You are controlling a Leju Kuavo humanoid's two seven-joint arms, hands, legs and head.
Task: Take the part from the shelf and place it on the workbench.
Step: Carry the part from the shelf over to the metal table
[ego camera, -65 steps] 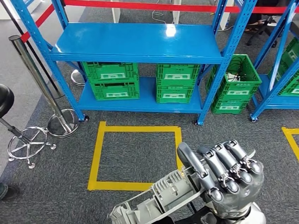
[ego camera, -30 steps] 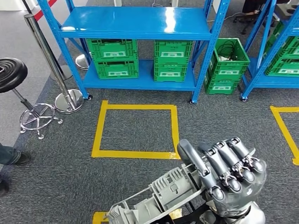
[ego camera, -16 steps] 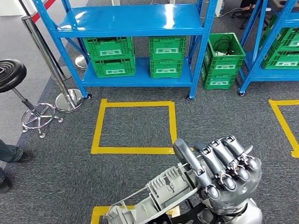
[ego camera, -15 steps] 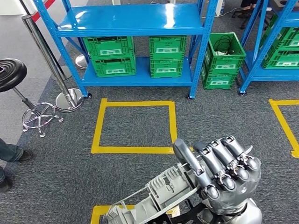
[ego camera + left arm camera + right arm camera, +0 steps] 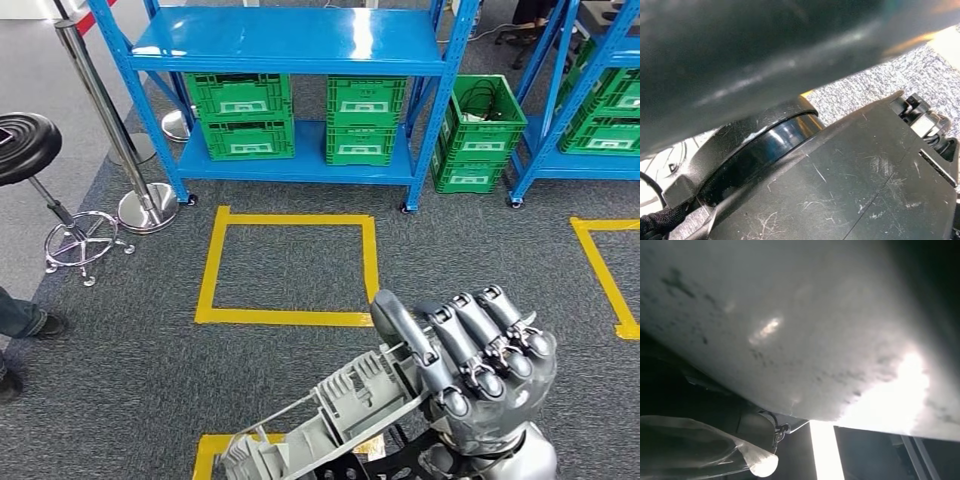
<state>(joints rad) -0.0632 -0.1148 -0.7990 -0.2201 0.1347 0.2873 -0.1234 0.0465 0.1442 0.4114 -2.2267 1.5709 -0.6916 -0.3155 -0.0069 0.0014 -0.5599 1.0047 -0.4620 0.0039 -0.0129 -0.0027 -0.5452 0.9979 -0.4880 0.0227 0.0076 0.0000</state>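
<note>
Part, a long grey ribbed plastic moulding (image 5: 332, 420), sits in my right robot hand (image 5: 472, 375), fingers curled over one end, the rest sticking out low across my front, above grey carpet w/ yellow tape squares (image 5: 287, 268). Left robot hand: can't tell its state from the left wrist view. No desk in sight, just the blue steel shelf (image 5: 294, 45) w/ green crates (image 5: 240, 115) ahead, so I'd say carry phase: keep grip firm, part level, free end away from shelf posts while walking.

The white labels on the green crates (image 5: 238, 120) are too small to read.
</note>
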